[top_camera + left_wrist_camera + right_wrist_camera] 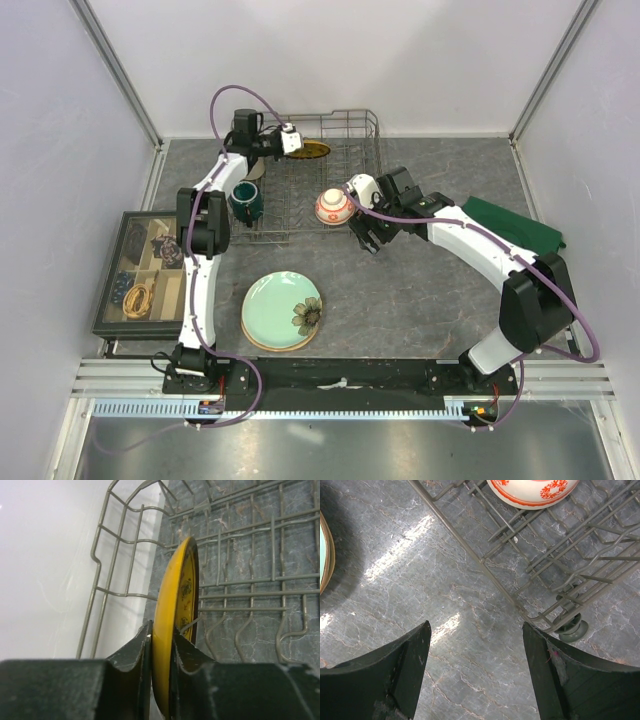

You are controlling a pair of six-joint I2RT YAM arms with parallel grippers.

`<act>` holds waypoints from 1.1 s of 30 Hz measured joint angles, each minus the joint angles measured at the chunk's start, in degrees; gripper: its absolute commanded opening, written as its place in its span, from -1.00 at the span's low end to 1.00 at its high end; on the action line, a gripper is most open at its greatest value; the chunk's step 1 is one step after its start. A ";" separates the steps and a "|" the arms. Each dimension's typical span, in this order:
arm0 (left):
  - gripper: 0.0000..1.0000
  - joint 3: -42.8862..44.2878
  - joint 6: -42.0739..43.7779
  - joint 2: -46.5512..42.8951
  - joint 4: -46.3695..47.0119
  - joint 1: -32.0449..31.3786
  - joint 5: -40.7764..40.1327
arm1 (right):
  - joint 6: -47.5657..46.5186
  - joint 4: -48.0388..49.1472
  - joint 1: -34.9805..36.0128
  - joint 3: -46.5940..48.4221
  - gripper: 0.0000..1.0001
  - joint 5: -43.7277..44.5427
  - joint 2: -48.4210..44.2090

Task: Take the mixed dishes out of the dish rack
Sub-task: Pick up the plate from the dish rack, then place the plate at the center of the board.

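Observation:
The grey wire dish rack (374, 140) stands at the back of the table. A small yellow plate (314, 151) stands on edge at its far side, and my left gripper (291, 140) is shut on its rim. In the left wrist view both fingers (135, 652) press the yellow plate (172, 610) from either side, with the left gripper (161, 645) low in the frame. A dark green mug (246, 200) and a red-and-white bowl (333, 207) sit in the rack. My right gripper (366, 238) hangs open over bare table beside the rack's near right corner (495, 575), with the bowl (530, 490) ahead of it.
A pale-green flower plate (283, 310) lies on the table in front of the rack, stacked on another plate; its edge (324, 555) shows in the right wrist view. A dark-framed tray (112, 290) of small items sits at the left. A green cloth (510, 225) lies at the right.

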 measured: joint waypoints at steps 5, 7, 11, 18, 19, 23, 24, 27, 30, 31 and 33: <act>-0.95 -1.46 -0.02 -2.43 -0.02 -0.07 -1.57 | 0.00 0.17 -0.02 -0.46 0.64 -0.20 -0.66; -0.97 -1.77 -0.07 -3.19 -0.02 -0.13 -1.70 | 0.00 0.17 -0.02 -0.76 0.64 -0.31 -0.98; -0.97 -2.97 -0.61 -4.87 0.04 -0.42 -2.89 | 0.02 0.20 -0.02 -0.96 0.64 -0.50 -1.31; -0.97 -4.96 -7.69 -11.17 -0.28 -0.50 -4.00 | 0.15 0.17 -0.09 -0.98 0.64 -0.37 -3.34; -0.97 -5.44 -9.35 -12.70 -0.59 -0.52 -4.02 | 0.15 0.20 -0.15 -0.98 0.64 -0.13 -3.72; -0.97 -8.35 -17.55 -20.35 -2.60 -0.68 -4.13 | 0.17 0.13 -0.98 -0.81 0.64 0.42 -4.92; -0.97 -9.60 -19.45 -22.75 -3.13 -0.68 -4.07 | 0.22 0.15 -1.42 -0.61 0.64 0.39 -5.01; -0.97 -15.08 -24.83 -31.21 -4.81 -0.68 -3.78 | 0.74 0.15 -2.80 0.35 0.64 0.17 -5.05; -0.97 -21.35 -30.47 -40.68 -7.41 -0.68 -3.23 | 1.57 0.17 -4.20 1.92 0.64 -0.66 -5.33; -0.97 -22.40 -31.76 -42.66 -8.39 -0.68 -2.95 | 1.81 0.15 -4.55 2.45 0.64 -0.83 -5.57; -0.97 -23.89 -34.05 -46.40 -11.41 -0.68 -2.67 | 2.32 0.26 -5.01 3.15 0.64 -1.18 -6.47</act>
